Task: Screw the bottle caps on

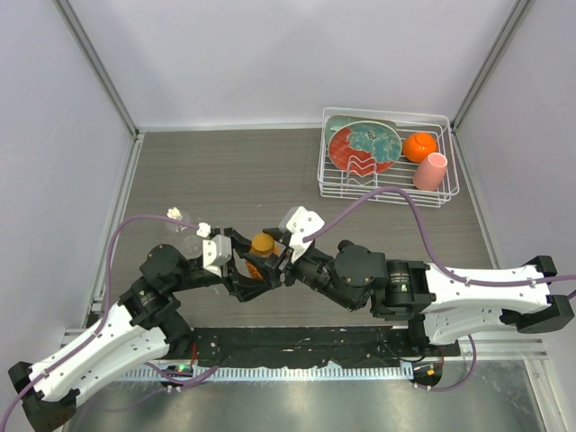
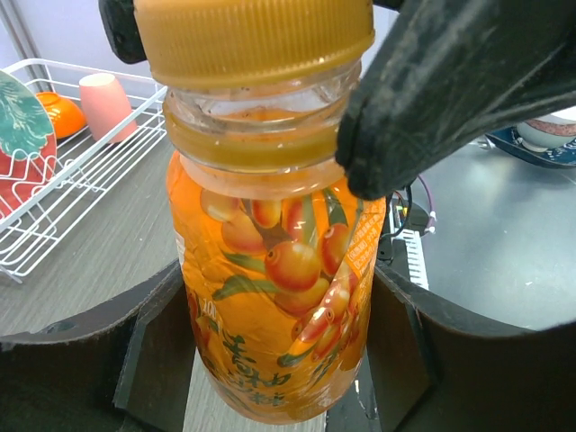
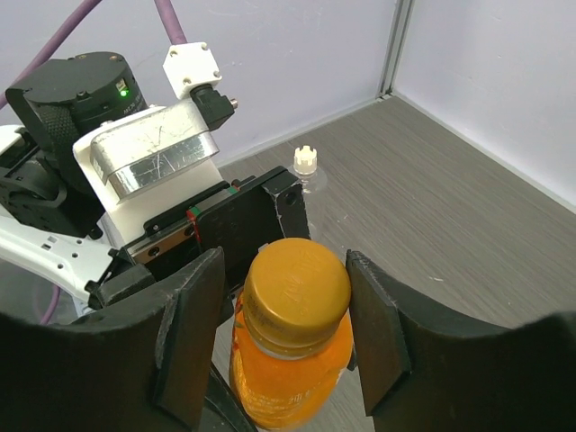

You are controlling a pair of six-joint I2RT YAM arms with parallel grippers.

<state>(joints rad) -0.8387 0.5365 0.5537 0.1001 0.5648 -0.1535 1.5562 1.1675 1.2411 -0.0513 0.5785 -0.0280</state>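
Your right gripper (image 3: 283,337) straddles the orange cap (image 3: 297,292), jaws parted slightly wider than it, directly over the near-upright orange bottle (image 2: 270,297) clamped by its body in your left gripper (image 2: 279,346).

The tabletop (image 1: 243,171) lay open beyond the orange bottle (image 1: 261,256). A dish rack (image 1: 387,193) blocked the far-right corner, a clear bottle (image 1: 182,232) the left.

My overhead camera looks down on the whole table (image 1: 234,171) from above and behind. My left wrist view sits very close to the orange bottle (image 2: 270,306), side-on. My right wrist view looks down on its cap (image 3: 297,283). All three share that bottle.
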